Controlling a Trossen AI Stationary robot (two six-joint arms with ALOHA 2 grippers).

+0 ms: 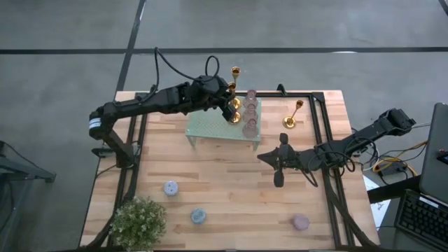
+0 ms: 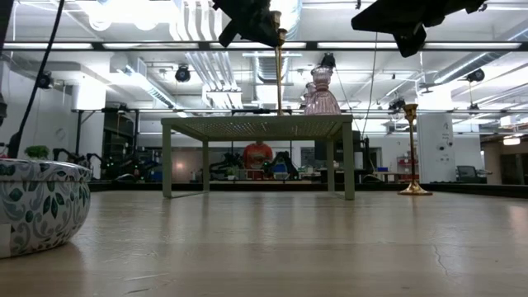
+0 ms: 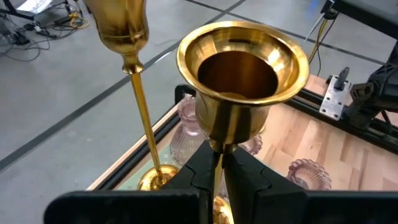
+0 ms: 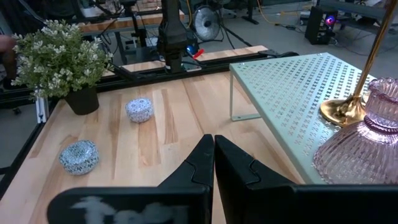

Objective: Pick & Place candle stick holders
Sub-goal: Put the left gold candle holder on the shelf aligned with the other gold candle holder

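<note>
Gold candlestick [image 3: 239,81] stem pinched, base hidden behind left fingers [image 3: 242,177]

Right gripper [image 4: 213,163] closed above table [image 4: 155,143]; pink holder [image 4: 364,149] on green rack [image 4: 292,93].

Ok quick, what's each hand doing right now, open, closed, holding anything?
Left hand: closed on a gold candlestick, above the green rack.
Right hand: closed, empty, over the table.

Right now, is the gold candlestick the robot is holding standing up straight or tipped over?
Upright. The left gripper is shut on the gold candlestick's stem, its cup facing up; in the low view it stands straight on the green rack.
</note>
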